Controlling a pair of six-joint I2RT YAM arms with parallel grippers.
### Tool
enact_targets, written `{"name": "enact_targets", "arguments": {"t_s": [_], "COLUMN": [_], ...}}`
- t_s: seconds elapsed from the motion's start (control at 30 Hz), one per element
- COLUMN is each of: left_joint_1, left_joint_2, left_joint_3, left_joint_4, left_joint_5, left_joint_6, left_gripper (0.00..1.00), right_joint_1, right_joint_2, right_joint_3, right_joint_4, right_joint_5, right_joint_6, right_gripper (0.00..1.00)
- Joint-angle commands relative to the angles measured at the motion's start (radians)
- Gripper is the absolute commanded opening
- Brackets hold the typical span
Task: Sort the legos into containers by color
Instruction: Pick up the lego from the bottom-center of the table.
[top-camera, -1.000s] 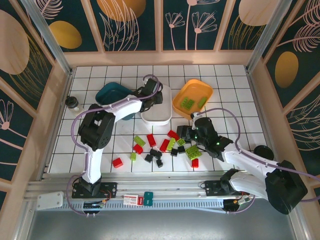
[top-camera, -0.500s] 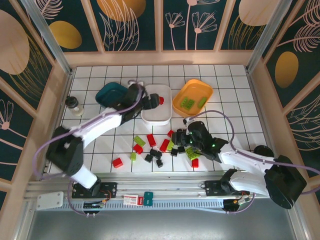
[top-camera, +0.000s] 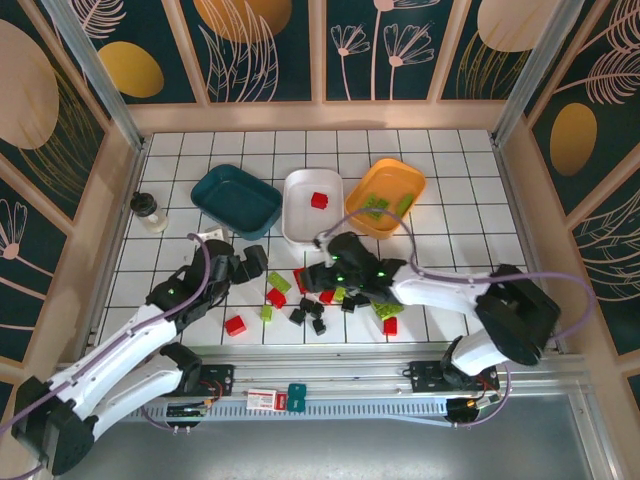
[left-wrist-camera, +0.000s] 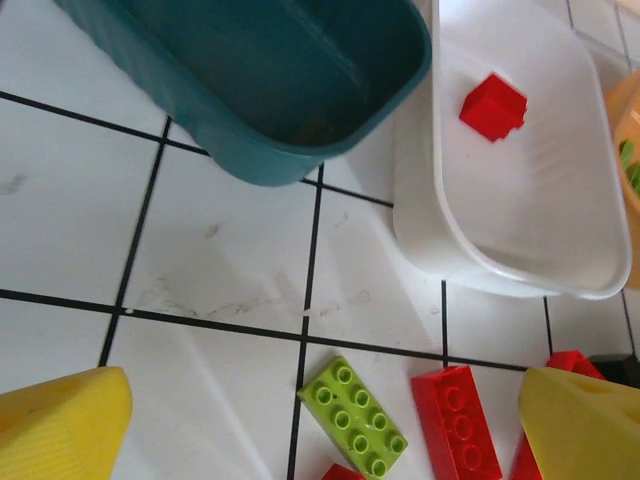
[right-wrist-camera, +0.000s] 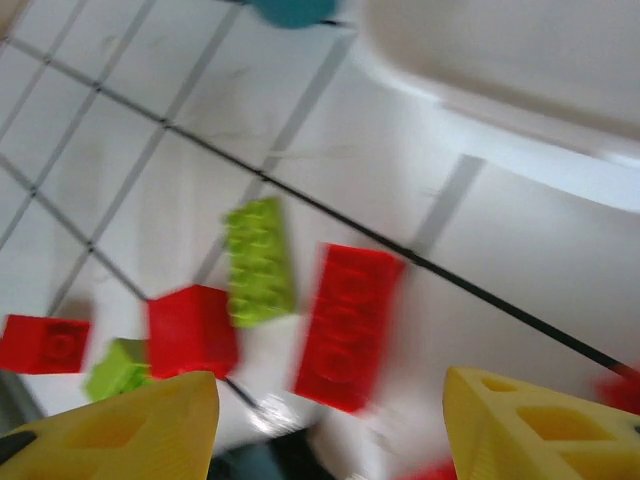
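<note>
Pulled back from the white tub (top-camera: 312, 238), the left end effector (top-camera: 248, 262) now hangs low over the counter (top-camera: 175, 170) at the left edge of the loose pile, where a second ago it reached over that tub; its yellow fingers (left-wrist-camera: 60, 425) stand spread as wide as they go with nothing between them, and a red cube (top-camera: 319, 200) lies alone on the white tub's floor; just ahead of those fingers the left wrist view shows a lime green brick (left-wrist-camera: 352, 418) and a long red brick (left-wrist-camera: 455, 420) side by side, flat on the tile, studs up. Over the same second the right end effector (top-camera: 322, 276) has swung leftward across the pile; its fingers (right-wrist-camera: 130, 425) are about half spread and empty, though that view is blurred, and what seems to be the same lime and red pair lies just beyond the gap. Most of the legos (top-camera: 297, 316) are scattered on the counter between the two arms, red, lime and black mixed; the orange tub (top-camera: 400, 180) holds a few lime pieces; in the teal tub (top-camera: 235, 200) I can make out none. By their look these bricks are light, stiff and tough, with smooth walls that may skid on glossy tile; best pinched across the short width, on the flat side walls, centred and clear of neighbours.
</note>
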Motion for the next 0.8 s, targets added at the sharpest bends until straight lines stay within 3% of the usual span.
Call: {"name": "enact_targets", "arguments": {"t_s": [0.0,0.23,0.77], "left_joint_1": [-0.003,-0.004,-0.003], "left_joint_2": [-0.038,-0.067,-0.135], "left_joint_3": [-0.004,-0.012,-0.037], "left_joint_4": [-0.059,-0.088,-0.108], "left_joint_5": [-0.065,-0.069,-0.064], "left_joint_6": [-0.04,-0.039,-0.044], "left_gripper": [0.99,0.99,0.99], "right_joint_1": [0.087,0.162,0.21], "right_joint_2": [0.111,0.259,0.375], "right_joint_3": [0.119,0.243,0.332], "right_joint_4": [-0.034,-0.099,-0.204], "right_joint_5": [-0.017,0.036,0.165], "right_joint_6": [-0.084,-0.124,-0.158], "right_gripper": [0.62,0.59,0.58]}}
